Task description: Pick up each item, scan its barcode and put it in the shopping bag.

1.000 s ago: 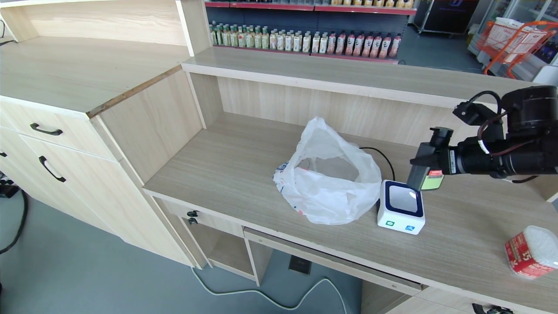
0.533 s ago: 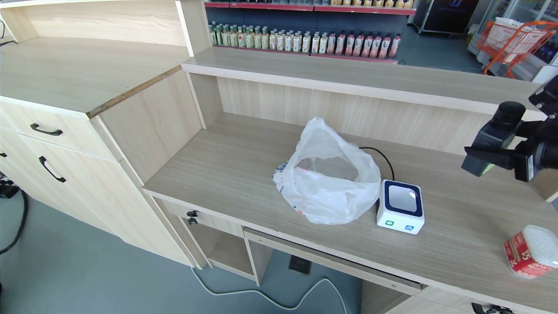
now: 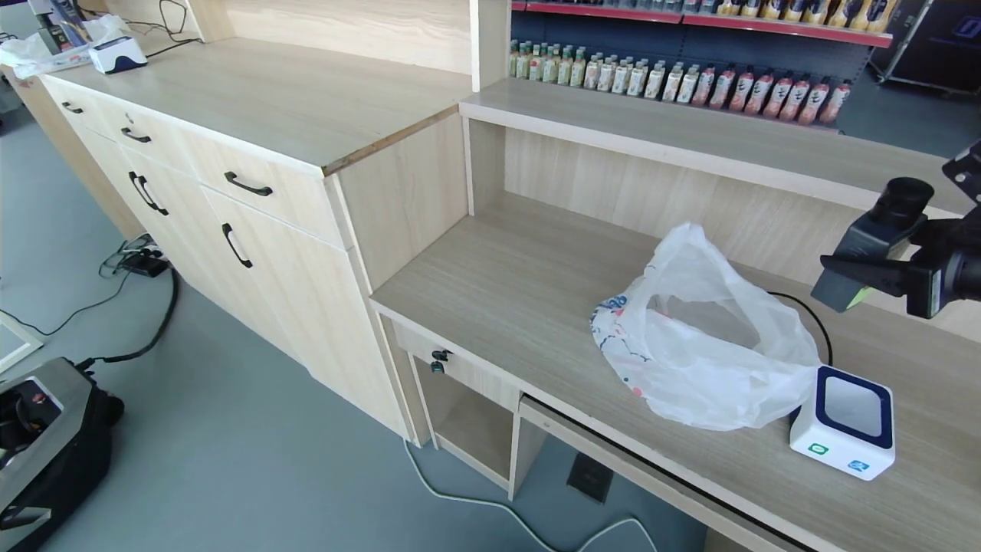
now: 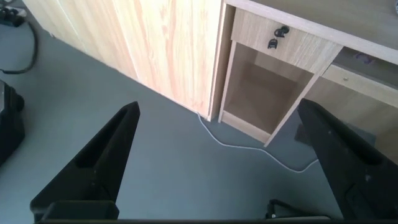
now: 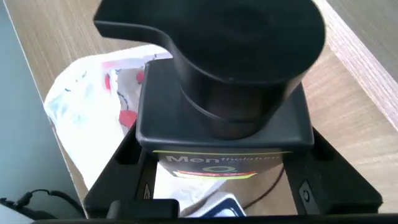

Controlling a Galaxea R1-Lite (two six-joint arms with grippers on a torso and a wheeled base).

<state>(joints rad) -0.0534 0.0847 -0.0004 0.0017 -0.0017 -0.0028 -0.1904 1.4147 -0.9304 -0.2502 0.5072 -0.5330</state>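
Observation:
A thin white shopping bag (image 3: 705, 345) lies open on the wooden counter (image 3: 529, 291); it is also in the right wrist view (image 5: 93, 99). Right of it stands the white barcode scanner (image 3: 843, 422) with its dark window facing up. My right gripper (image 3: 881, 276) is shut on a dark bottle (image 3: 874, 238) with a black cap and a green label, held tilted in the air above and behind the scanner. From the wrist, the bottle (image 5: 224, 106) sits between the fingers (image 5: 124, 168). My left gripper (image 4: 217, 168) hangs open over the grey floor in front of the counter.
A raised shelf (image 3: 690, 130) runs along the counter's back. A tall cabinet (image 3: 253, 192) with black drawer handles stands to the left. A cable (image 3: 490, 502) lies on the floor under the desk opening. A black machine (image 3: 38, 429) sits on the floor at far left.
The right gripper carried the bottle up and to the right, away from above the scanner. Then the head camera turned left, shifting the whole picture rightward.

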